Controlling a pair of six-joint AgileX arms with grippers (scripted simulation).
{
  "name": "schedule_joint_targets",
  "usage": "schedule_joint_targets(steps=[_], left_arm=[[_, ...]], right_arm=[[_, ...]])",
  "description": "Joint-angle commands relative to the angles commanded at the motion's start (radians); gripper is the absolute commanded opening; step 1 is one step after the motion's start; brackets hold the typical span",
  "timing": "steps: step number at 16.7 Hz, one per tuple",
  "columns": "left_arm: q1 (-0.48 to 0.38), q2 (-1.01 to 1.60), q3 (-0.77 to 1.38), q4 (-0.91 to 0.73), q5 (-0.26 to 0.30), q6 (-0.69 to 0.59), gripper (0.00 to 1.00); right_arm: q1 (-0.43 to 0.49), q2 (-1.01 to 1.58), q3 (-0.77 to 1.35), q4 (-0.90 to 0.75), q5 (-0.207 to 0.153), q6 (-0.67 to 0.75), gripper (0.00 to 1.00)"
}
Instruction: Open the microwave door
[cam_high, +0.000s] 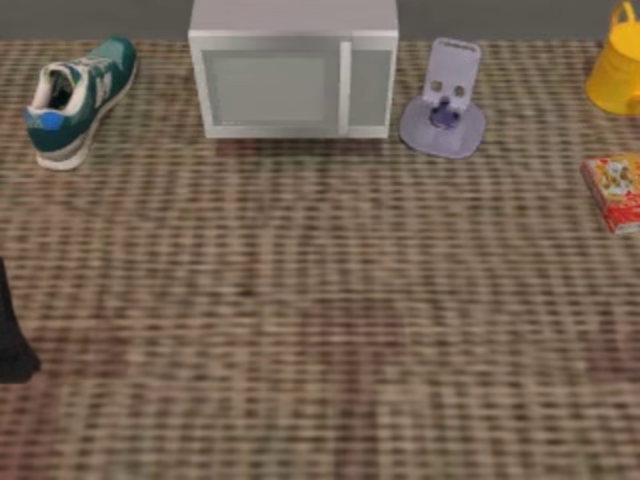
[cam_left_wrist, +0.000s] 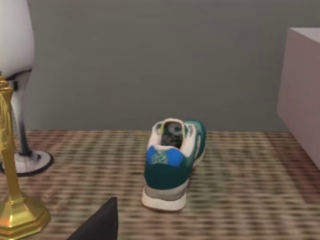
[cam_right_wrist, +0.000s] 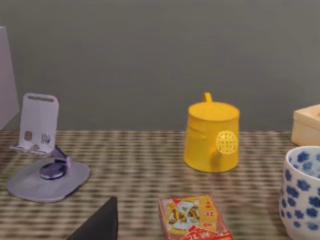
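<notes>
The microwave stands at the far edge of the table, a little left of the middle in the top view, with its front toward the camera. The microwave door covers most of this front and lies flat and closed against the body; the narrow control strip is on its right side. In the left wrist view only a pale side of the microwave shows.

To the left of the microwave a teal sneaker lies on the table, apart from it. To the right stands a lilac phone stand, near the microwave but not touching it. Further right, at the edge of the top view, there are a yellow watering can and a red card box.

The left arm appears only as a dark shape at the left edge of the top view, well apart from the microwave. Of the left hand only one dark tip shows in its wrist view, so I cannot tell if its fingers are apart or together. It is the same for the right hand, which does not appear in the top view.

The right wrist view shows also a blue-patterned white cup. The left wrist view shows a golden stand near a white base.
</notes>
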Motion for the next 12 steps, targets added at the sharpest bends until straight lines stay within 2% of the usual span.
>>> schedule_joint_targets(steps=[6, 12], left_arm=[[-0.043, 0.104, 0.103, -0.046, -0.025, -0.033, 1.0], [-0.198, 0.566, 0.524, -0.212, -0.121, -0.16, 1.0]], right_arm=[[0.0, 0.0, 0.0, 0.0, 0.0, 0.0, 1.0], [0.0, 0.0, 0.0, 0.0, 0.0, 0.0, 1.0]])
